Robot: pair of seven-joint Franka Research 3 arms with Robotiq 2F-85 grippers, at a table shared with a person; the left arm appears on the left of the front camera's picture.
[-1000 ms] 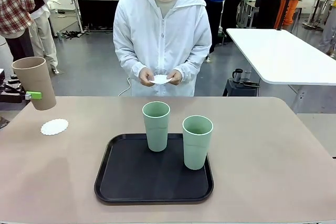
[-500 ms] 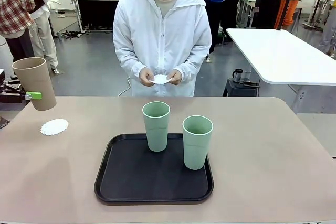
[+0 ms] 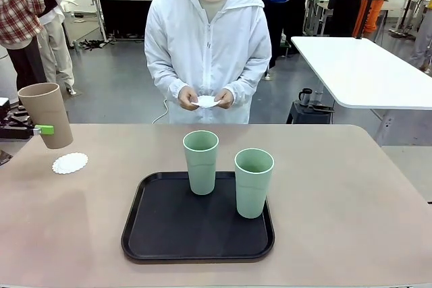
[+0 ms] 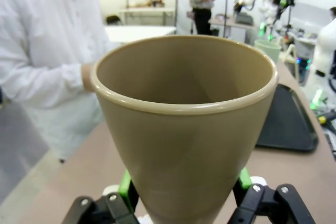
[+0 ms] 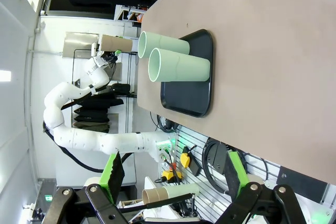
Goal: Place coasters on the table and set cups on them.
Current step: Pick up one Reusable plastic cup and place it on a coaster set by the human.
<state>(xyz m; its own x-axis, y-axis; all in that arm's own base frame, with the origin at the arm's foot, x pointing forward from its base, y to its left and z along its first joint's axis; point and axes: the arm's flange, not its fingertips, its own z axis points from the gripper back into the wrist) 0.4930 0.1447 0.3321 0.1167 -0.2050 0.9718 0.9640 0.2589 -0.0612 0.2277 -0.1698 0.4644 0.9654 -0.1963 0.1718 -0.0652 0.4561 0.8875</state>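
Observation:
My left gripper [image 3: 42,129] is shut on the tan-brown cup [image 3: 46,115], holding it upright above the table's [image 3: 337,193] far left edge. In the left wrist view that cup [image 4: 184,124] stands between the green pads [image 4: 126,188] of my left gripper [image 4: 184,200]. One white lacy coaster [image 3: 70,163] lies on the table just below and right of the held cup. Two pale green cups [image 3: 201,162] [image 3: 254,182] stand on the black tray [image 3: 131,234]. The person holds another coaster [image 3: 207,102] in both hands. My right gripper [image 5: 173,182] is open, off the table's side.
The tray [image 5: 202,98] with both green cups [image 5: 178,67] appears sideways in the right wrist view, with my left arm's tan cup [image 5: 116,43] beyond it. A white table [image 3: 364,72] stands behind at the right. The person stands at the far edge, centre.
My left gripper has lowered the tan-brown cup slightly toward the coaster on the table. The person's hands, the green cups and the tray have not moved.

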